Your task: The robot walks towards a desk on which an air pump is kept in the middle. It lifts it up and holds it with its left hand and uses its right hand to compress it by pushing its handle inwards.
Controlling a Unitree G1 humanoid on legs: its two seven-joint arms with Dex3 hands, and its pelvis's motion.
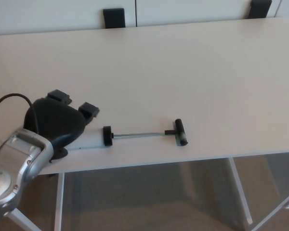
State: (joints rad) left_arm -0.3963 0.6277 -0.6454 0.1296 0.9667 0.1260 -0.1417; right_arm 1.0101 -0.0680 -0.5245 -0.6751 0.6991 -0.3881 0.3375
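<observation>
The desk (183, 62) fills most of the frame, and the air pump (143, 134) lies flat near its lower edge, a little left of centre. Its long axis runs left to right: black end cap toward me at the left, thin rod, T-handle (180, 131) at the right. My left hand (58, 122) sits at lower left, just beside that cap. Its fingers (89, 111) are spread and hold nothing. My right hand isn't in view, so the left one is nearer.
</observation>
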